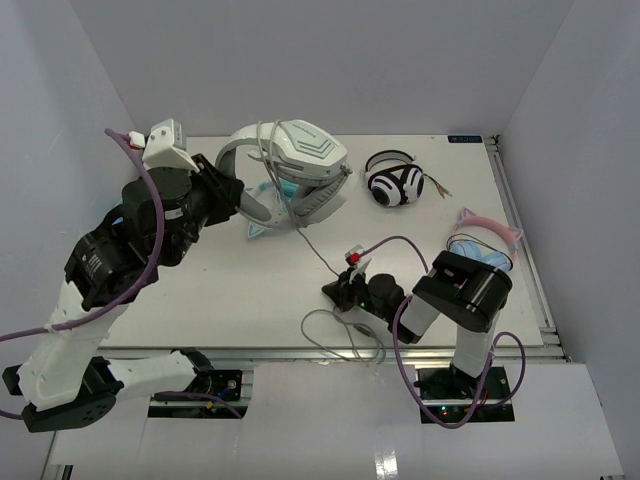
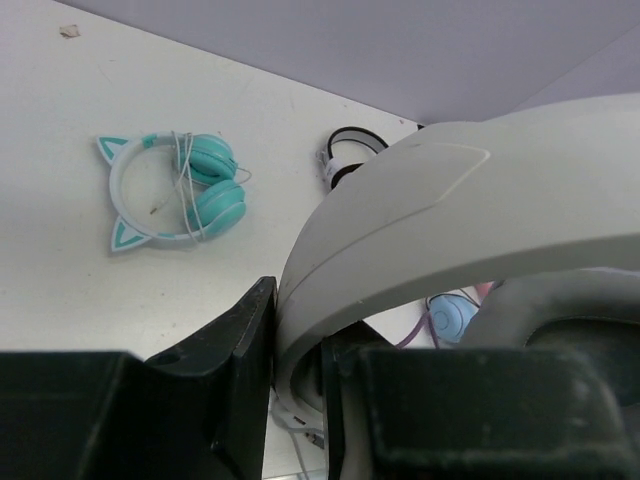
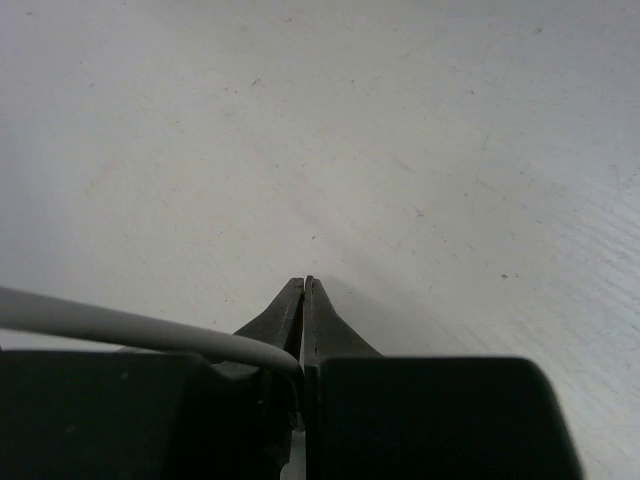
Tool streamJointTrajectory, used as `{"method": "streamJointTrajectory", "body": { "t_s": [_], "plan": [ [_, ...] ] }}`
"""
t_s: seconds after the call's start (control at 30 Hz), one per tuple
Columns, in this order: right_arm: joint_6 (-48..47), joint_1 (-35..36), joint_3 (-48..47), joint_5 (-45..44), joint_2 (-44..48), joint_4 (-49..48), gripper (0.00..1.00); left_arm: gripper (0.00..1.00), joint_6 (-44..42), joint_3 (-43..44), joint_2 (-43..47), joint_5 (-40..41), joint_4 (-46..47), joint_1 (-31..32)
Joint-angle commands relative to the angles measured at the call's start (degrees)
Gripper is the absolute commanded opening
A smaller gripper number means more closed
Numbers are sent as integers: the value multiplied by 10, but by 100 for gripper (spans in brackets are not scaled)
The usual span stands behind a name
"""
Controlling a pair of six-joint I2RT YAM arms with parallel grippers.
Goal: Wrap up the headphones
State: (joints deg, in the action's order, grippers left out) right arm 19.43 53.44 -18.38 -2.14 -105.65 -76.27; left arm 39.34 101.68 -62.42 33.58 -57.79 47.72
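Headphones: The big light grey headphones (image 1: 300,160) are held up high over the table (image 1: 200,300), in front of the left arm. The cups do not touch the table.
Headband: The left gripper (image 2: 298,375) is closed tight on the grey-white headband (image 2: 400,210). The band is squeezed between its two black fingers (image 2: 240,340). I think this grip is there so the headphones do not slide when the cable is pulled.
Cable: The thin grey cable (image 1: 318,252) runs from the headphones toward the near edge of the table. It goes to the right gripper, and the rest lies in a loose loop (image 1: 340,335) by that edge.
Right gripper: The right gripper (image 3: 303,300) is low over the table. Its jaws are pressed together, and the cable is pinched between them.
Why two arms: One arm holds the headphones and the other holds the cable, so the cable can be wound around them.
How far: Most of the cable is loose, so the wrapping looks like it is near the start.
Other things: The teal cat-ear headphones (image 2: 180,190) lie on the table, well below the grey ones. The black-and-white striped headphones (image 1: 395,185) and the pale blue headphones (image 1: 485,240) lie to the right. They are not part of the job.
Watch out: The cable could catch on the teal pair.
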Motion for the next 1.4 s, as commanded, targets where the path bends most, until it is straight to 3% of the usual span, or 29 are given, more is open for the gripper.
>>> {"method": "streamJointTrajectory", "body": {
  "t_s": [0.0, 0.2, 0.3, 0.4, 0.53, 0.63, 0.73, 0.9, 1.13, 1.37],
  "plan": [
    [21, -29, 15, -9, -7, -318, 8, 0, -8, 21, 31, -24, 30, -1],
    [65, -103, 23, 37, 33, -314, 8, 0, -121, -43, 38, -261, 57, -1],
    [109, -189, 1, 105, 76, -238, 8, 0, -168, -96, 37, -382, 48, -1],
    [112, -236, -32, 142, 139, -132, 8, 0, -200, -136, 38, -429, 35, -1],
    [86, -286, -86, 158, 215, 17, 8, 0, -232, -156, 32, -408, 5, -1],
    [51, -314, -151, 173, 282, 203, 8, 0, -241, -165, 22, -361, -22, -1],
    [-12, -322, -243, 174, 317, 392, 8, 0, -246, -174, 5, -288, -39, -2],
    [-98, -322, -380, 189, 330, 588, 8, 0, -264, -200, -36, -237, -48, -1],
    [-150, -322, -532, 258, 299, 770, 8, 0, -299, -213, -99, -197, -30, 3],
    [-145, -312, -568, 307, 300, 850, 8, 0, -313, -169, -173, -86, -28, 18]
  ]
}}
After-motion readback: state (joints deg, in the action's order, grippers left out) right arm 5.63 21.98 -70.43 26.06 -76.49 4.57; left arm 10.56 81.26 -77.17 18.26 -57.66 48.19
